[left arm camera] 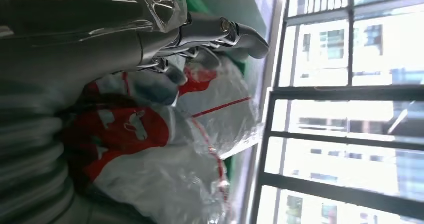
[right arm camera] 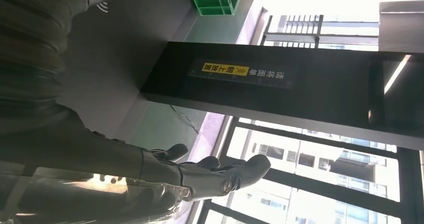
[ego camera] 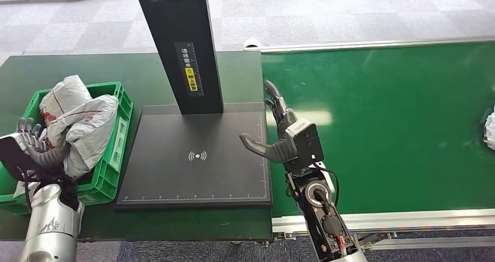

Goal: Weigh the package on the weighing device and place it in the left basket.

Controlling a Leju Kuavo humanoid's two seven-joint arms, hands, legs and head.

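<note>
the package (ego camera: 82, 125) is a crumpled white plastic mail bag w/ red markings and a thin red line across it, glossy and wrinkled, lying in the green basket (ego camera: 119, 128) at the left of the dark table, on top of another white bag (ego camera: 64, 95). left hand (ego camera: 32, 142) sits at the basket's near-left corner, fingers apart beside the bags, grasping nothing. right hand (ego camera: 277, 131) hangs over the right edge of the black weighing device (ego camera: 198, 157), released, thumb out over the platform, fingers straight, empty. another white bag (ego camera: 489, 128) lies at the far right of the green belt (ego camera: 385, 116).
</note>
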